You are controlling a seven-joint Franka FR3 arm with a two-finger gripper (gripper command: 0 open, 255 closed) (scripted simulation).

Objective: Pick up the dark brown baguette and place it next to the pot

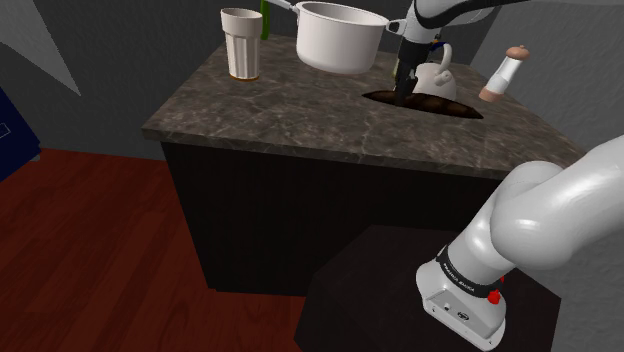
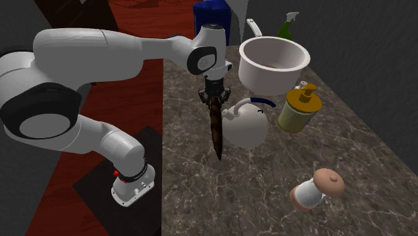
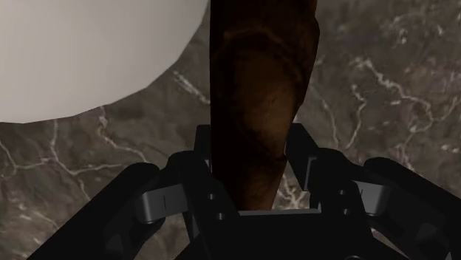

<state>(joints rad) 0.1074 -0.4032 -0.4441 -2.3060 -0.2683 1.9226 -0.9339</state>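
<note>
My fingers (image 3: 304, 151) are clamped on the dark brown baguette (image 3: 255, 111).
Shoulder view: I hold it over the table (image 1: 280, 110), just beside the white kettle (image 1: 432, 75). Second exterior view: the baguette (image 2: 216, 131) runs alongside the kettle (image 2: 248, 127). Wrist view: the kettle (image 3: 74, 52) sits close beside the baguette.

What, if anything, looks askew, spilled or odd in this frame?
Nothing looks spilled or damaged. One oddity: the tool clasps the dark brown baguette at one end, not its middle, so most of its length sticks out beside the white kettle.
</note>
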